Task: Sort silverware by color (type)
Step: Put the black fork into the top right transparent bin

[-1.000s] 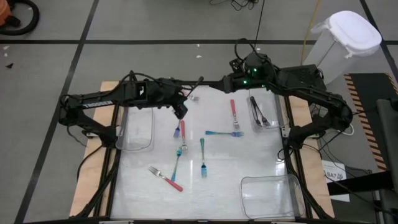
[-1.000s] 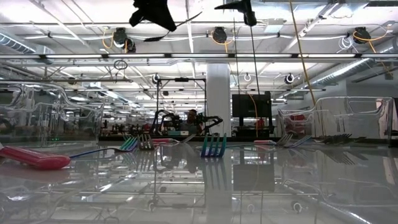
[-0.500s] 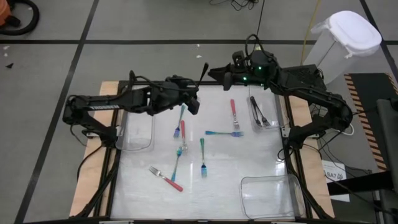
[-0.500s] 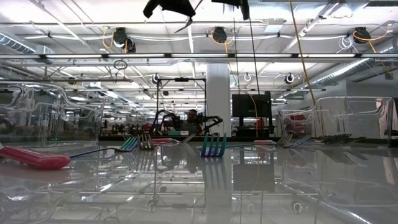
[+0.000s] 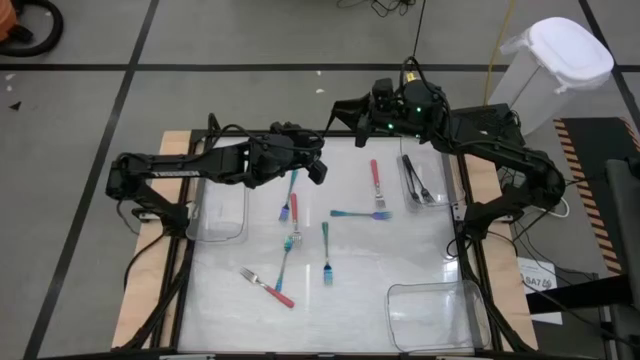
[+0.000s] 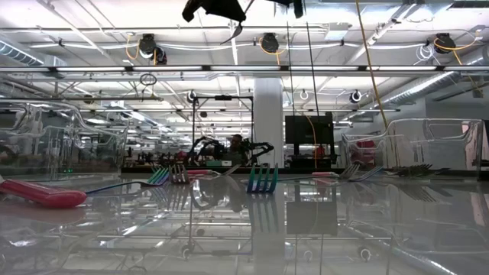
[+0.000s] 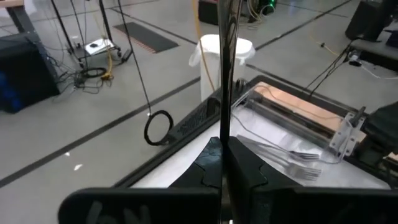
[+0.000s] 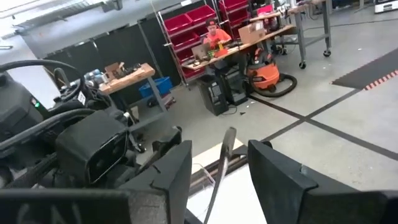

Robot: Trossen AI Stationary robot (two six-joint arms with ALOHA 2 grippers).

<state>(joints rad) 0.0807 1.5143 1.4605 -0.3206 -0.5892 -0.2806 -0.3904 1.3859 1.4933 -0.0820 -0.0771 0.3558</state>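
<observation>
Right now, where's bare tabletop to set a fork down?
Free: the front-left corner below the left bin, and the strip between the teal fork and the front-right bin. Crowded: mid-table, where teal and pink forks cluster, and the black forks at back right.

- In the low view the left pincer (image 6: 216, 9) is cut off by the top edge.
- The black fork (image 7: 225, 74) runs off the wrist picture's edge.
- The person (image 8: 216, 38) beyond the table is small but can be made out.
</observation>
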